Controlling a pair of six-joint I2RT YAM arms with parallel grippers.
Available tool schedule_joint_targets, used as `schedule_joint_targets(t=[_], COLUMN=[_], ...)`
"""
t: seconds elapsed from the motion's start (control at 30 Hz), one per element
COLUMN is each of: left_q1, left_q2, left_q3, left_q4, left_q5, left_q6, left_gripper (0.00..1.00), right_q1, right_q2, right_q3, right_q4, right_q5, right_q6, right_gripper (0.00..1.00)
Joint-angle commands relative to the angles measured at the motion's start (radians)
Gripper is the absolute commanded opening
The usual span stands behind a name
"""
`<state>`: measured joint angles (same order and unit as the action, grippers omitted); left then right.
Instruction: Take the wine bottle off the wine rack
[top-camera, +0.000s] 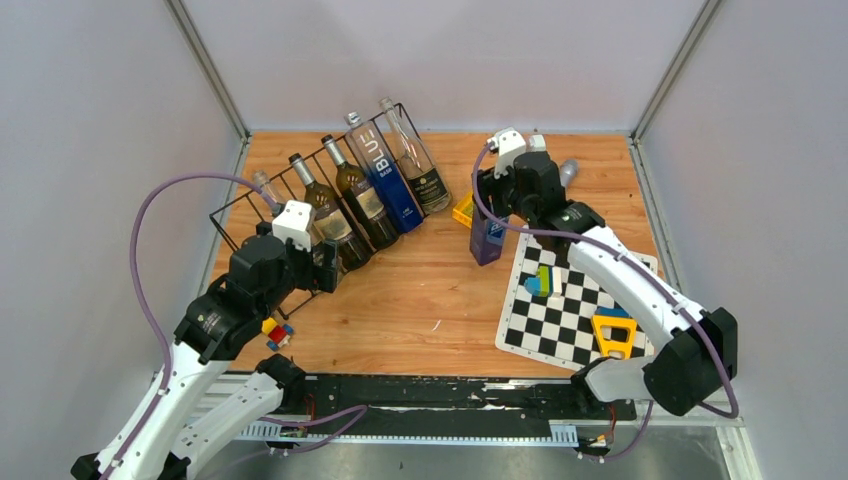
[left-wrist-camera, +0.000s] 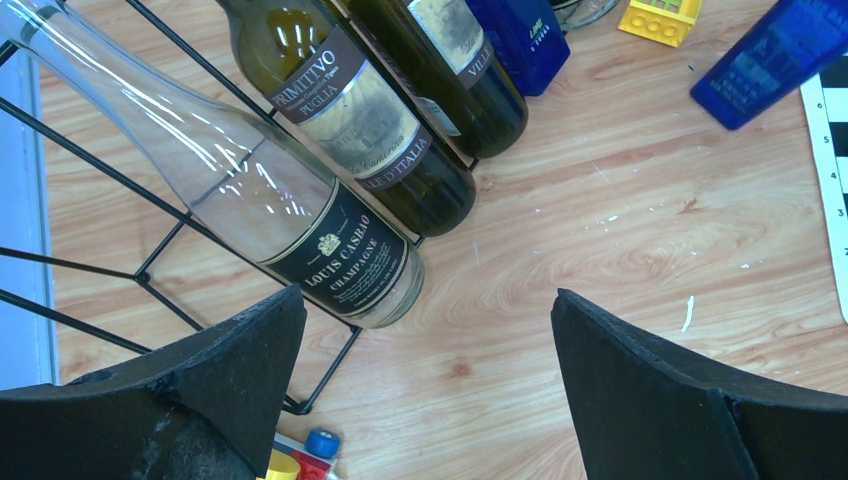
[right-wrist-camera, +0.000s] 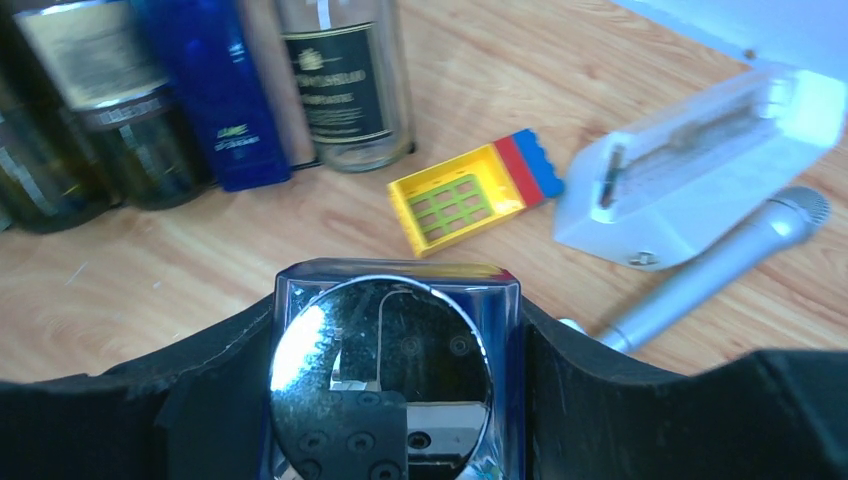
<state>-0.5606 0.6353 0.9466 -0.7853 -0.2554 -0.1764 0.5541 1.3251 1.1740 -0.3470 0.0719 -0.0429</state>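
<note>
Five bottles lie side by side in the wine rack, which sits at about 10 o'clock on the table. From its left end they are a clear bottle, two dark wine bottles, a tall blue bottle and one more clear bottle with a black label.

The left gripper hangs at the near left end of the rack with its fingers spread wide and nothing between them. In the left wrist view the base of the clear bottle is at about 11 o'clock from the gap, just beside the left finger.

The right gripper is closed around the top of a square blue bottle. That bottle is being carried just right of the table centre, at 9 o'clock from the checkered mat.

I judge that the step in hand is the right arm's move with the blue bottle, while the left arm keeps still. To take the clear bottle well, the left gripper should shift toward 11 o'clock until the labelled part lies in the middle of the gap. One finger must then go between this bottle and the dark one beside it, and the other outside, without catching a wire. The glass is smooth, so a firm grip low on the body seems safer than one on the thin neck. After that, the bottle should come out along its own axis, toward 5 o'clock, so that it does not drag the rack.
</note>
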Motion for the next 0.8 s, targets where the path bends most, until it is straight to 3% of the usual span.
schedule_joint_targets(t=[0.0, 0.4, 0.47, 0.53, 0.6, 0.77], left_q1=[0.003, 0.004, 0.003, 0.003, 0.004, 0.004], left_q2=[-0.006, -0.008, -0.008, -0.009, -0.01, -0.008], left_q3=[-0.002, -0.003, -0.003, -0.003, -0.003, -0.003], left_q4=[0.023, 0.022, 0.023, 0.023, 0.024, 0.025], left_q5=[-0.003, 0.0, -0.001, 0.0, 0.001, 0.002], left_q6=[0.006, 0.006, 0.006, 0.007, 0.007, 0.008], left_gripper=[1.0, 1.0, 1.0, 1.0, 1.0, 1.0], right_q1=[-0.078, -0.183, -0.183, -0.182, -0.182, -0.181], right_q2=[0.063, 0.186, 0.186, 0.181, 0.173, 0.155], right_q3=[0.056, 0.125, 0.123, 0.119, 0.114, 0.106], right_q4=[0.006, 0.006, 0.005, 0.001, -0.002, -0.011], right_q5=[0.106, 0.194, 0.186, 0.173, 0.165, 0.151], right_q6=[-0.044, 0.018, 0.023, 0.028, 0.032, 0.029], right_gripper=[0.0, 0.03, 0.1, 0.32, 0.48, 0.62])
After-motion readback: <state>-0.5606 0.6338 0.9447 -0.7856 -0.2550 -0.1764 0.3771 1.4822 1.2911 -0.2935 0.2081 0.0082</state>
